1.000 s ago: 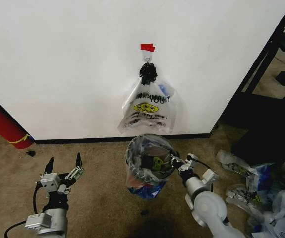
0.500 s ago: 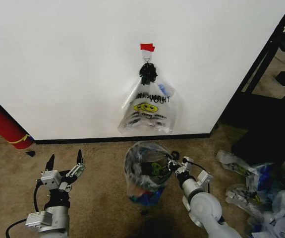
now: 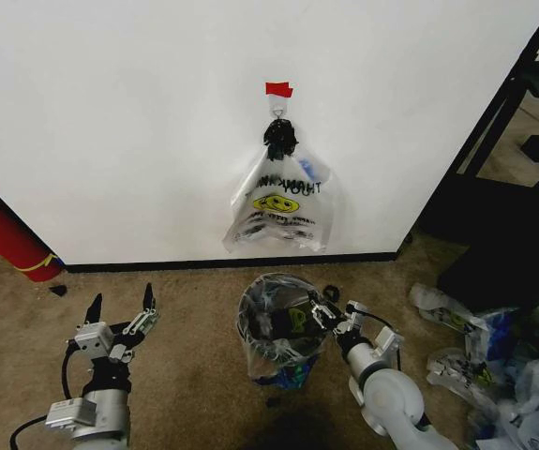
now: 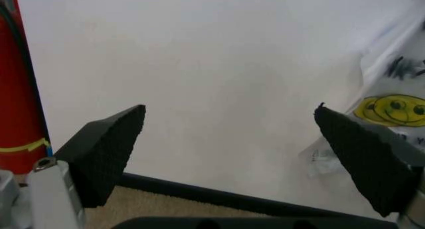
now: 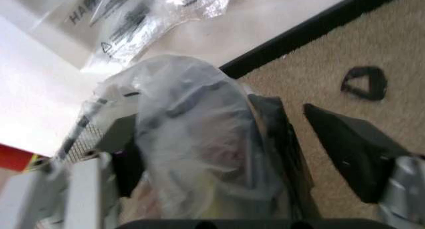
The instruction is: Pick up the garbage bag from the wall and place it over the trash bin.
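Observation:
The garbage bag (image 3: pixel 283 333), thin and see-through with blue patches low down, is draped over the trash bin (image 3: pixel 247 328) on the carpet in front of the wall (image 3: pixel 138 122). My right gripper (image 3: pixel 323 314) is at the bin's right rim. In the right wrist view it (image 5: pixel 236 157) is open: bag (image 5: pixel 192 139) and dark rim (image 5: pixel 275 129) lie between the fingers, and one finger (image 5: pixel 349 152) stands clear of the plastic. My left gripper (image 3: pixel 119 311) hangs open at the lower left, facing the wall (image 4: pixel 232 149).
A clear smiley "THANK YOU" bag (image 3: pixel 280 206) hangs from the hook under red tape (image 3: pixel 278 89). A long red cylinder (image 3: pixel 2 234) leans at the left. Loose plastic bags (image 3: pixel 494 366) and black furniture (image 3: pixel 503 216) crowd the right. A small black loop (image 5: pixel 364 82) lies on the carpet.
The bag and my right gripper have come down; the plastic now sits lower around the bin. The left arm has hardly moved.

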